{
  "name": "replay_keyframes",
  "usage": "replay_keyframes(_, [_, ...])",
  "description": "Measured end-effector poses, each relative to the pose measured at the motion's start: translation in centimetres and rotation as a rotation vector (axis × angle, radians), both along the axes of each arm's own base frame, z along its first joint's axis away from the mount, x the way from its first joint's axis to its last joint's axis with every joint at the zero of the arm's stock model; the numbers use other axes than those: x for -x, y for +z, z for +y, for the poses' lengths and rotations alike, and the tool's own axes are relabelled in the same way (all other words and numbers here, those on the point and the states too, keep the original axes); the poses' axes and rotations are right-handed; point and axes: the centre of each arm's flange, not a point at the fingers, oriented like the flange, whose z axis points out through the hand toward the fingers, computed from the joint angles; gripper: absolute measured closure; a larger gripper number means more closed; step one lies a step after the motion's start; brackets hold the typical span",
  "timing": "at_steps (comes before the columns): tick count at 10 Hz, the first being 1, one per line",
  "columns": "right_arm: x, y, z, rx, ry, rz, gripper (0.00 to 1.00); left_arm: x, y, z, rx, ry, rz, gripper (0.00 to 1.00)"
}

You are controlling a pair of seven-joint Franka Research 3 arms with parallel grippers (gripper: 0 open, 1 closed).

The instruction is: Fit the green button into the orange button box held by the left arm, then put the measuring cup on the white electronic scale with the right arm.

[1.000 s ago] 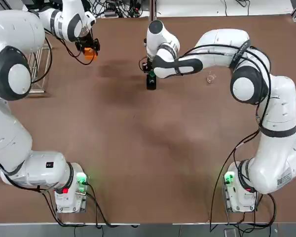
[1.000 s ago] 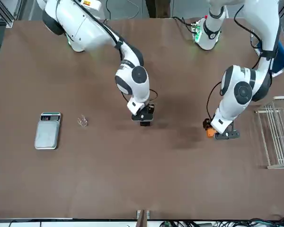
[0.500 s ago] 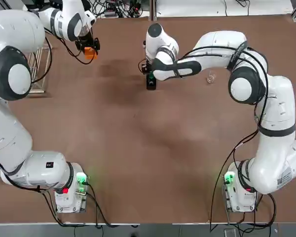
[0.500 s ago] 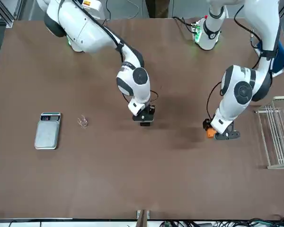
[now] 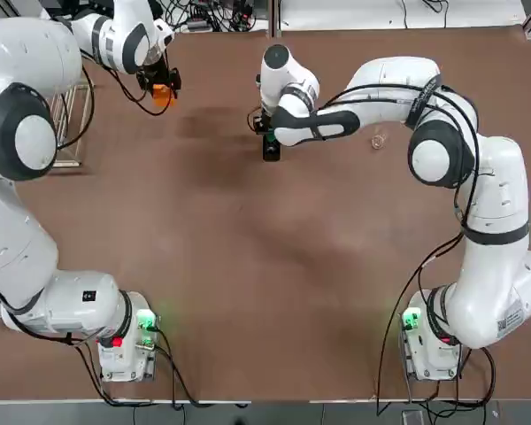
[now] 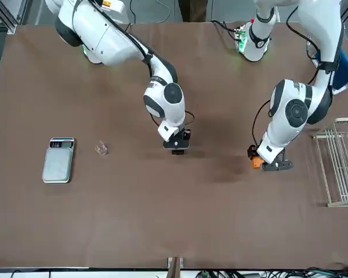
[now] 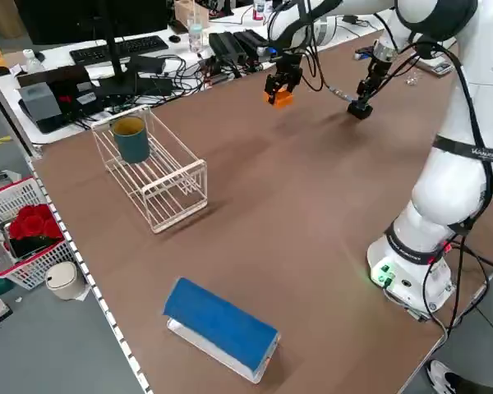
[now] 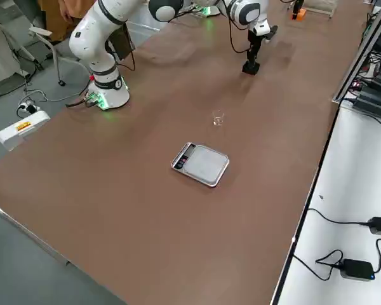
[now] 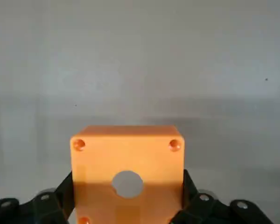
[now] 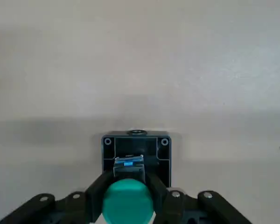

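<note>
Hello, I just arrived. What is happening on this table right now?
Two robot arms work at a brown table. The left gripper holds the orange button box near the far edge, its round hole empty. The right gripper is closed on the green button, right above a black block at the middle of the table. The button is not yet in the box. The measuring cup stands on the table beside the white electronic scale, not on it.

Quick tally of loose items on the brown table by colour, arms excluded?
Orange: 1, orange button box
Green: 1, green button
Black: 1, black block
Clear: 1, measuring cup
White: 2, white electronic scale, wire rack
Blue: 1, blue-topped box
Teal: 1, cup in the wire rack
Total: 8
</note>
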Motion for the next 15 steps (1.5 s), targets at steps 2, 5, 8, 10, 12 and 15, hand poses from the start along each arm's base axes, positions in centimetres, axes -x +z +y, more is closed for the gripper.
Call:
replay_keyframes(2, [-0.1,0.0,0.0,0.001,-0.001,-0.001,0.63,-0.3,0.6,-0.4,0.003,-0.004,-0.007,0.14])
replay_keyframes(5, [-0.5,-0.6,-0.5,0.011,-0.009,-0.001,0.62,-1.2,2.4,-2.5,0.002,-0.027,0.020,0.14])
replay_keyframes(8, [-0.5,-0.6,-0.6,0.012,-0.009,-0.001,0.52,-1.6,2.1,-2.6,0.005,-0.027,0.028,0.14])
replay_keyframes(10, [-0.5,-0.6,-0.5,0.011,-0.018,-0.002,0.30,-1.8,2.2,-2.6,0.006,-0.026,0.026,0.14])
replay_keyframes(12, [-0.6,-0.4,-0.5,0.009,-0.025,-0.006,0.19,-1.9,2.5,-2.8,0.012,-0.026,0.021,0.14])
replay_keyframes(15, [-1.5,1.2,-0.5,-0.009,-0.041,-0.028,0.04,-2.0,4.0,-5.2,0.072,-0.015,0.008,0.14])
